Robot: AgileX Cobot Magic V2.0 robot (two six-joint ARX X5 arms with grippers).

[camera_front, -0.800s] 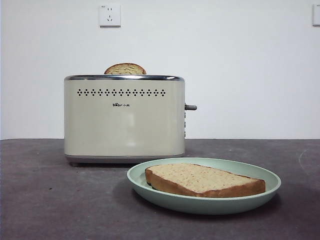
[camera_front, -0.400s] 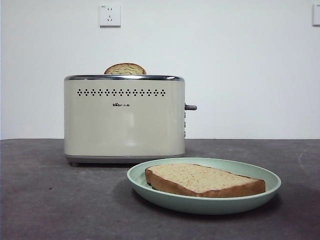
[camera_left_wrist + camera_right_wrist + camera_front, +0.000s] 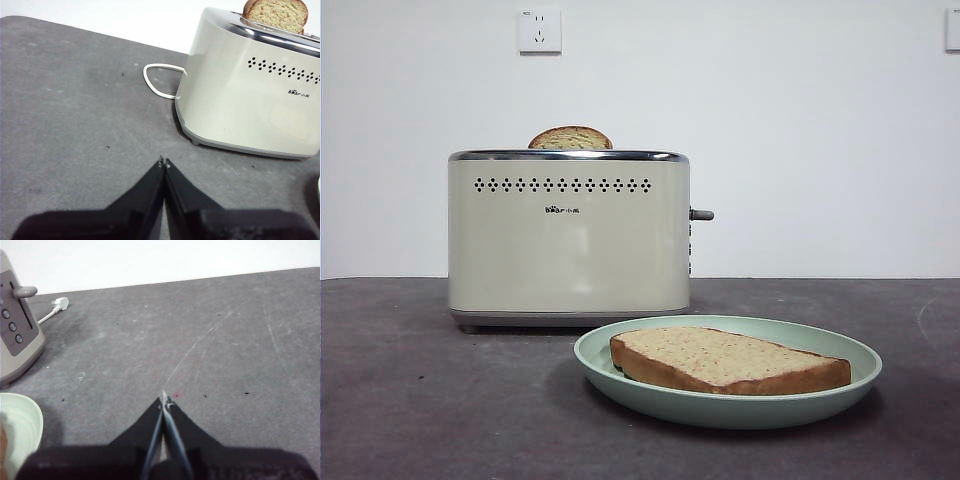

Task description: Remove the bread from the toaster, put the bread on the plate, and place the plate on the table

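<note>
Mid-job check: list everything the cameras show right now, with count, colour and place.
toaster: 1, cream, back of table
bread: 1, tan, flat on plate
second slice: 1, tan, sticking up from toaster
plate: 1, mint green, on table before toaster
table: 1, dark grey
cord: 1, white, beside toaster
plug: 1, white, on table
wall socket: 1, white
left tool: shut, above bare table
right tool: shut, above bare table

Both arms idle, tools empty

L tool (image 3: 163, 163): jaws pressed together tip to tip, nothing between them, hanging above the table (image 3: 75, 125). R tool (image 3: 164, 401): jaws closed too, tips meeting, also clear above the table, gripping nothing. Neither arm shows in front view.
</note>
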